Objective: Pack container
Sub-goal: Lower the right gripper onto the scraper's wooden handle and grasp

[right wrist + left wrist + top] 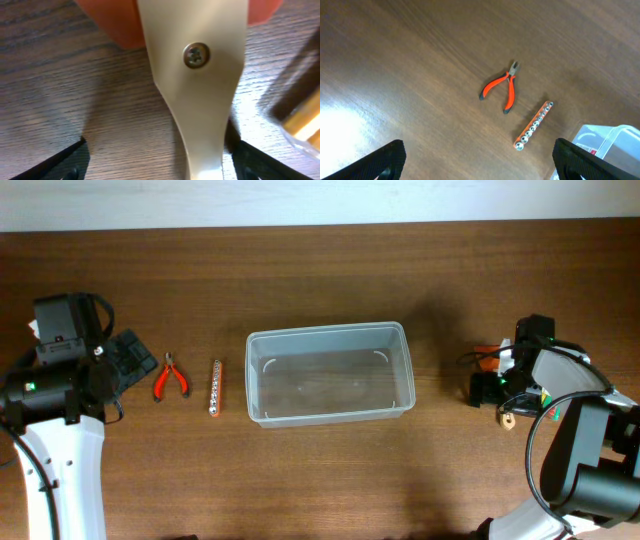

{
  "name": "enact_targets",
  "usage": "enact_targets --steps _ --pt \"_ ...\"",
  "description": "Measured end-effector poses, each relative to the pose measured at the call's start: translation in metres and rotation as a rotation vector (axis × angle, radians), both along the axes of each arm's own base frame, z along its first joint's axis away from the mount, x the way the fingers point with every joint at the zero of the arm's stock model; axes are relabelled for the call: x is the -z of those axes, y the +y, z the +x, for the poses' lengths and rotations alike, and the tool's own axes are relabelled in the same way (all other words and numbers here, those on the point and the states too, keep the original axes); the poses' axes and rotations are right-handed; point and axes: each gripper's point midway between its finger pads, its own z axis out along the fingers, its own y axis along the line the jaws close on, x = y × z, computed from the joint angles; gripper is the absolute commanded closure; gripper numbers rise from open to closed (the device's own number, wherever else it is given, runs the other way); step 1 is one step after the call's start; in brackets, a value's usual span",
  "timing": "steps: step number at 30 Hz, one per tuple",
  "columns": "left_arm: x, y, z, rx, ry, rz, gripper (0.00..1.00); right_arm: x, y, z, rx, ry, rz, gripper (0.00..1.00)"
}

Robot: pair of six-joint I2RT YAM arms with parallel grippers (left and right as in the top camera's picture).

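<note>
Brown wooden table (320, 270) is seen bearing the clear container (256, 380) at its centre, nothing packed yet: orange pliers (171, 377) and a studded strip (215, 387) are left outside near the wide-open, empty left gripper (480, 161), while a metal blade (195, 100) is straddled, apparently unclamped, by the spread right gripper (161, 161).

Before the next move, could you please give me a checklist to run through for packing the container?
1. Container upright, no tools inside: ok.
2. Left gripper open, nothing between its fingers: ok.
3. Pliers lying free on the table, apart from the bit strip: ok.
4. Right gripper straddling the metal blade: ok.
5. Right gripper closed firmly on that blade: not yet.
</note>
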Motion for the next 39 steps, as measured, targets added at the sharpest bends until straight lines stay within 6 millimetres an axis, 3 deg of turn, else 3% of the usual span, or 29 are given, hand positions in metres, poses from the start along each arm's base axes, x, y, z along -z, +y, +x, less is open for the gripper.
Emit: enact_targets --steps 4,11,17,24,39 --pt "0.0001 0.0 -0.0002 0.0 0.001 0.0 0.04 0.0 0.0004 0.0023 -0.009 -0.008 0.002 0.39" --pt "0.0003 -0.0001 -0.0006 0.0 0.003 -0.001 0.04 -0.0001 0.0001 0.0034 -0.01 -0.011 0.001 0.5" --pt "0.0004 -0.0001 -0.0007 0.0 0.003 -0.001 0.04 0.0 -0.0003 0.0041 -0.018 -0.013 -0.001 0.73" --pt "0.0005 -0.0002 -0.0009 0.0 0.004 -0.001 0.04 -0.0002 -0.0024 0.0045 -0.014 -0.012 -0.013 0.88" --pt "0.0009 -0.0003 -0.0017 0.0 0.008 -0.002 0.04 -0.0006 -0.0028 0.0051 -0.011 -0.014 -0.016 0.96"
